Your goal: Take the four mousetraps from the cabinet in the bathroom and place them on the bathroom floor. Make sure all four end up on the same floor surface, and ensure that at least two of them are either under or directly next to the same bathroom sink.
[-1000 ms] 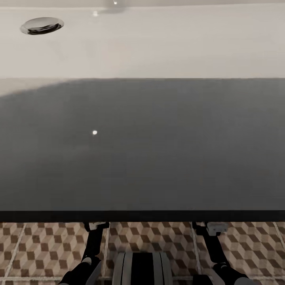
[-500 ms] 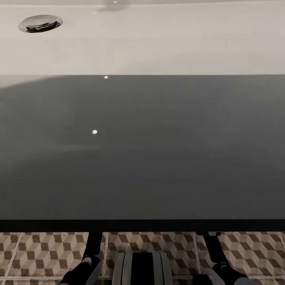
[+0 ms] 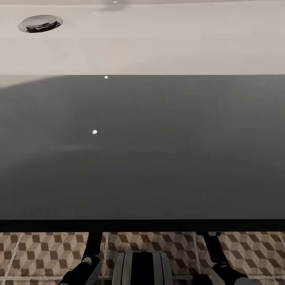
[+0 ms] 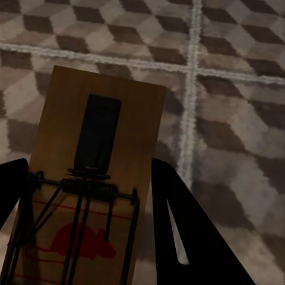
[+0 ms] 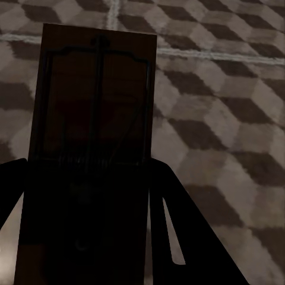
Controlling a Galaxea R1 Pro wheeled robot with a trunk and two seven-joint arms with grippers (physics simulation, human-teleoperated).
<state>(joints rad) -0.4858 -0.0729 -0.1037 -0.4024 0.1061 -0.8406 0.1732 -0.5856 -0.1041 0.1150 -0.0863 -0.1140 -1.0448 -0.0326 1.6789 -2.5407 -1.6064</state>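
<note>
In the left wrist view a tan mousetrap [image 4: 95,136] with dark wire and a red mark sits between the dark fingers of my left gripper [image 4: 86,175], held just above the cube-patterned bathroom floor [image 4: 237,119]. My right gripper [image 5: 86,169] holds a second mousetrap [image 5: 95,119], which is deep in shadow over the floor [image 5: 225,107]. From the head, the white sink [image 3: 158,39] with its chrome drain [image 3: 40,23] spreads across the view. Both forearms [image 3: 93,245] [image 3: 213,247] reach under its dark front edge, which hides the grippers. The cabinet is out of view.
The sink's front half lies in dark shadow, ending in a black edge [image 3: 142,225]. A strip of patterned floor [image 3: 39,249] shows below it, on either side of my trunk [image 3: 142,269].
The head view shifted a second ago, so the sink edge sits lower in the picture. The whitish wrist parts that showed below the edge are now hidden under it. Nothing has moved in the last half second.
</note>
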